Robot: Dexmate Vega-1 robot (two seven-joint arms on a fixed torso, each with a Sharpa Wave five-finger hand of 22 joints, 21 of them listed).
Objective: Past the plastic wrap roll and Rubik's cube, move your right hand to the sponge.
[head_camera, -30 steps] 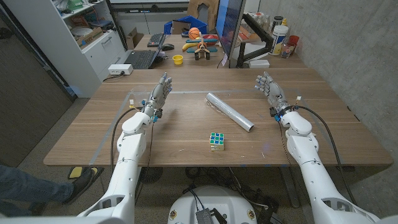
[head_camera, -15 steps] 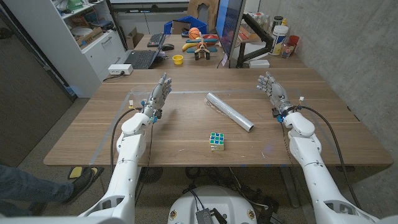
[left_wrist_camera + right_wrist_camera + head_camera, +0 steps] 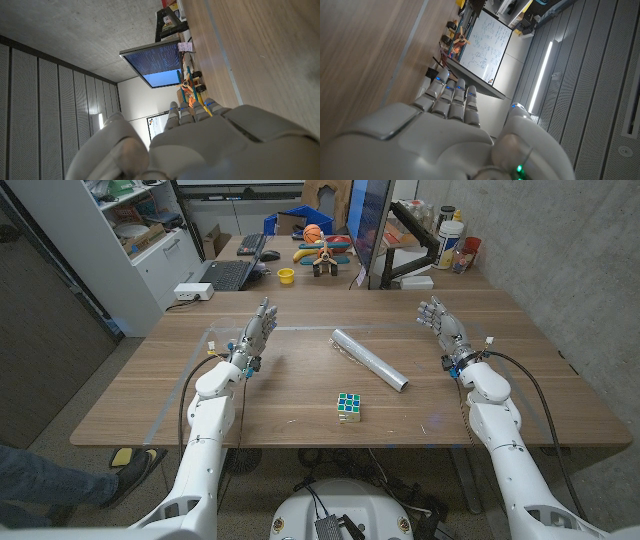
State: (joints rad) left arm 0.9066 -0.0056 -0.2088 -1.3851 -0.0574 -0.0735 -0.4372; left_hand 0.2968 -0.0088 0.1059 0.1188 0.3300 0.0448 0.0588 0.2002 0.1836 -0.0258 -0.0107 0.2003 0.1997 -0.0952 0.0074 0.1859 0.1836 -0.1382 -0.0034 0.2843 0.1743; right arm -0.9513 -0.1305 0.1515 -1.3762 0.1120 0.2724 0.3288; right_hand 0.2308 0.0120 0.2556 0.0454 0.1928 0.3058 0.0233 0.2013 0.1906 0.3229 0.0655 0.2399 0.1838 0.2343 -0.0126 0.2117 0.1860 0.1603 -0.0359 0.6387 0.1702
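A: What is counted on the wooden desk (image 3: 520, 395)?

B: One plastic wrap roll (image 3: 369, 359) and one Rubik's cube (image 3: 348, 406) are seen. The roll is a long, shiny, silvery cylinder laid diagonally just right of the frame's centre. The cube is small and boxy, with blue-green and white squares, and is placed below the roll, near the desk's lower edge, apart from it.

A: And the sponge?

B: A sponge cannot be made out on the desk in the head view.

A: How are the two hands held?

B: The right hand (image 3: 441, 325) is raised at the right of the frame, to the right of the roll's upper end; its fingers are extended and slightly spread, and nothing is held. The left hand (image 3: 254, 332) is seen at the left of centre, fingers extended and close together, also with nothing gripped. Both are jointed and metallic grey, on smooth white arms.

A: What is shown beyond the desk?

B: One monitor (image 3: 370, 225) is stood at the upper middle, and one keyboard (image 3: 227, 274) lies at the upper left.
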